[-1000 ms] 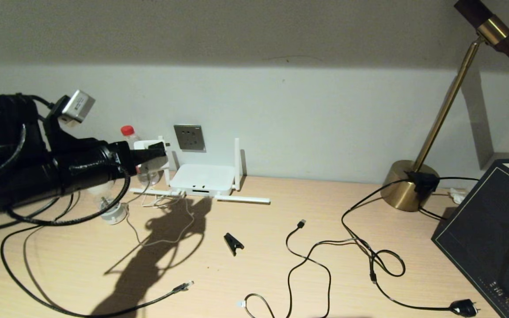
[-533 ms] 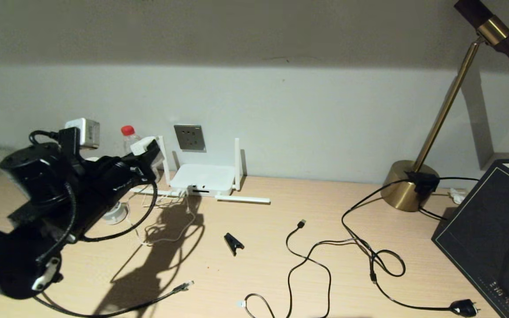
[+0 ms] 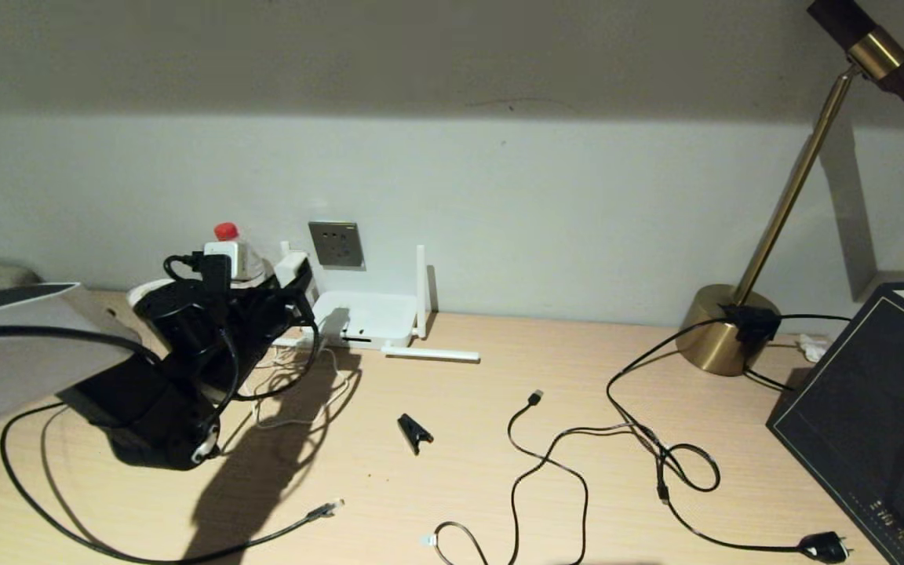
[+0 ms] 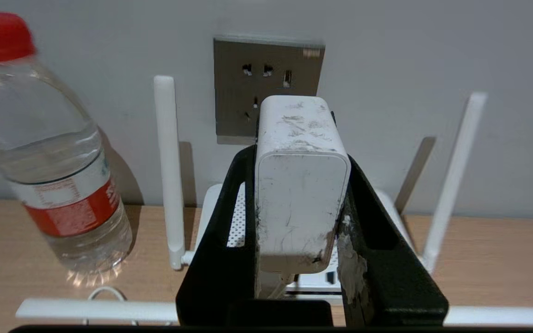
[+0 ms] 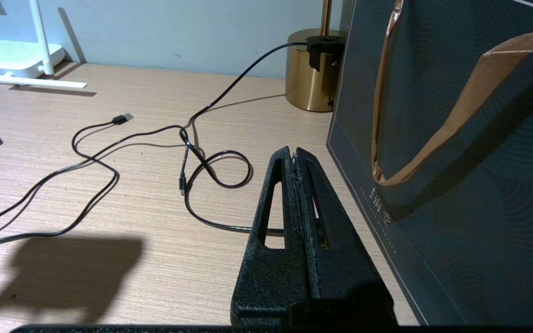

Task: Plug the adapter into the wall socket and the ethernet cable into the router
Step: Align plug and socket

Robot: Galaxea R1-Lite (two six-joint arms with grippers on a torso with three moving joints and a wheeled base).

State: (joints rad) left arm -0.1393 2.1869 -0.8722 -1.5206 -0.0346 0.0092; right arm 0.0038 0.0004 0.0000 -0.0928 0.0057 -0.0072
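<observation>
Left gripper (image 4: 301, 185) clamps the adapter (image 4: 300, 175), a scuffed white cube, between its two black fingers (image 4: 229, 217), holding it level and facing the wall socket (image 4: 266, 88); in the left wrist view the adapter's front end overlaps the lower part of the grey plate, but whether its pins touch the holes cannot be told. In the head view the same gripper (image 3: 295, 275) sits just left of the wall socket (image 3: 337, 244), above the router (image 3: 362, 318), a flat white box set against the wall with two antennas upright and two lying flat on the desk (image 3: 499, 471). A thin white cord (image 3: 295, 392) lies in loops on the desk in front of the router. A clear water bottle (image 4: 49, 148) with a red cap stands left of the router. The ethernet cable (image 3: 326, 508) lies on the desk near the front edge, well apart from the router, its clear connector pointing right. Right gripper (image 5: 295, 157) rests low beside a dark paper bag (image 5: 456, 185), fingers pressed together and holding nothing. A brass lamp (image 3: 727, 329) stands at the right rear
</observation>
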